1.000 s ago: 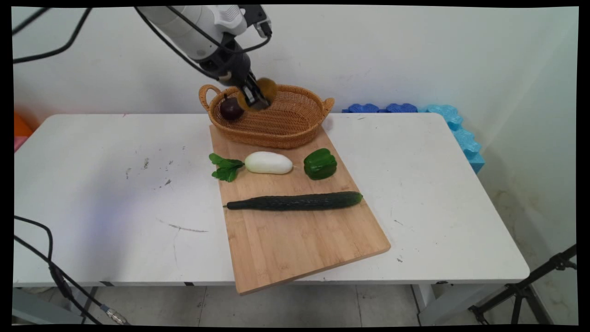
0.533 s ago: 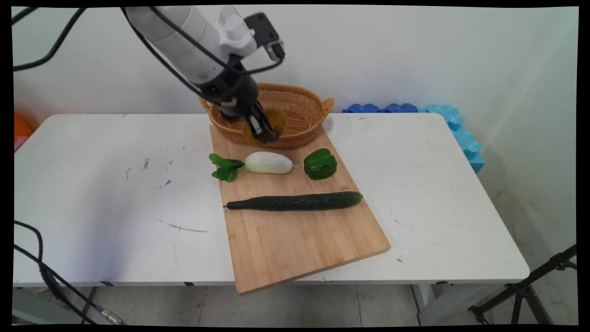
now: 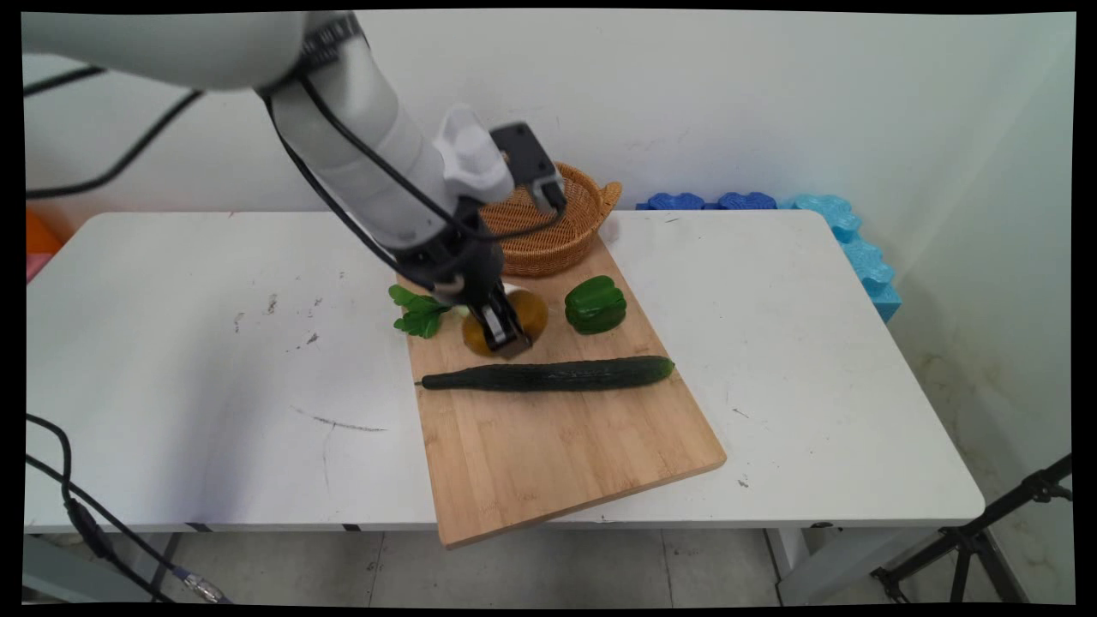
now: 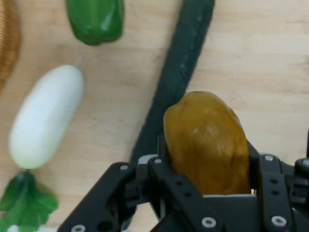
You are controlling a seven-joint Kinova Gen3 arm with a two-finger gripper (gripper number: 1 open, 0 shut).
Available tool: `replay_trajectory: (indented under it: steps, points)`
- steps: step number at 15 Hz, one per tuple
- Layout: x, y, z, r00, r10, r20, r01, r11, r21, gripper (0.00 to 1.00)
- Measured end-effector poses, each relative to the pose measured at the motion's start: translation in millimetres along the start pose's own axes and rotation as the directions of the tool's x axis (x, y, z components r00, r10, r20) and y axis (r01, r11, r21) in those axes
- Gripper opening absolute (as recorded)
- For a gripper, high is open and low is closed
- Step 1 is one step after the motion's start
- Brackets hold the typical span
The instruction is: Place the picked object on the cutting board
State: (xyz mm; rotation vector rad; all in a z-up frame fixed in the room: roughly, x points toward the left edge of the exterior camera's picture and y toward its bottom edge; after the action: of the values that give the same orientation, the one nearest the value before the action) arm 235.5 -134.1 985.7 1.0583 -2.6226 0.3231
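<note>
Tool [image 3: 500, 330] clamped on a brown potato [image 4: 206, 143], hanging over the cutting board [image 3: 548, 428] between white radish [image 4: 46, 117] and cucumber [image 3: 548, 374].

Fixed camera above the near side looking across my table [image 3: 214, 360], my hand camera close over the cutting board [image 4: 270, 63], both showing the cucumber [image 3: 548, 374].

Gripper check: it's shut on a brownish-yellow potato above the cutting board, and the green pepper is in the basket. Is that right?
One thing is wrong: the green pepper is not in the basket; it lies on the cutting board, between basket and cucumber, as the main view shows. The rest holds: the gripper is shut on the brownish-yellow potato above the board.
</note>
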Motion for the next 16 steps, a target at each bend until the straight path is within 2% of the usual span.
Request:
replay_trajectory:
  steps: [9, 16]
  points:
    - [2, 24, 58, 0.997, -0.012, 0.070, 0.013, 1.000, -0.016, 0.00]
    - [-2, 35, 87, 0.995, -0.013, 0.094, 0.015, 1.000, -0.015, 0.00]
